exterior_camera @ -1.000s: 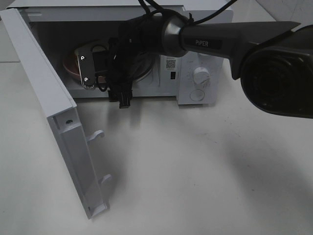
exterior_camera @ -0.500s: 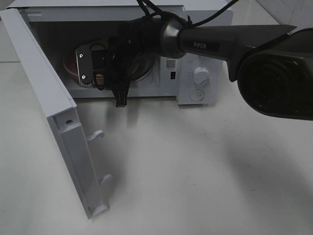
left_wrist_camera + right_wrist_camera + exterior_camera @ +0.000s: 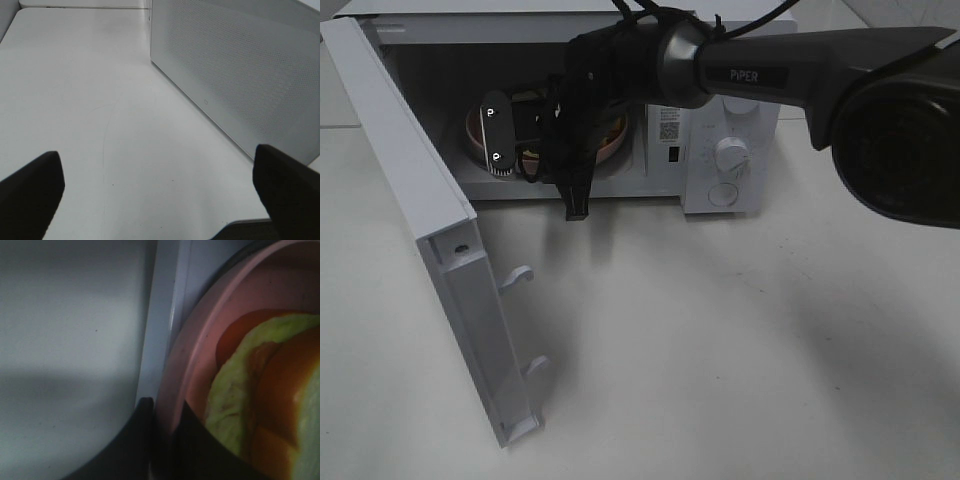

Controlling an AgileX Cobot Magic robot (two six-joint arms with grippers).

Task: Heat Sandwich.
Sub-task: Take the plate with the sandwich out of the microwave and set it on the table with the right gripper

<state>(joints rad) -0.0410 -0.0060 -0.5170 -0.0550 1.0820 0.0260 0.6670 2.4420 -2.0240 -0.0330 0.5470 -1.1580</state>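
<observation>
Right wrist view was close on the pink plate (image 3: 176, 375), its rim pinched between the two dark fingertips (image 3: 134, 440) of the right gripper (image 3: 161, 412), one outside the rim, one inside; jaws were nearly shut on that rim. The sandwich (image 3: 260, 405) sat on the plate just beside the inner finger, not touched by it. Plate and sandwich were inside the open microwave (image 3: 735, 150), toward the left of the cavity, with the door (image 3: 430, 230) swung wide.

Handling, as a judgement: the sandwich looked soft and squashy, with loose pale green filling and bread that would dent, so it was better moved by the plate rim than gripped directly. The plate looked rigid and smooth, possibly slippery in a rim pinch, and could tip if lifted from one edge.

Orientation: too little of the sandwich showed to tell its long axis or facing; it lay flat on the plate.

Left gripper (image 3: 160, 200) was wide open and holding nothing, over the bare table (image 3: 90, 100) beside the microwave's perforated side.
</observation>
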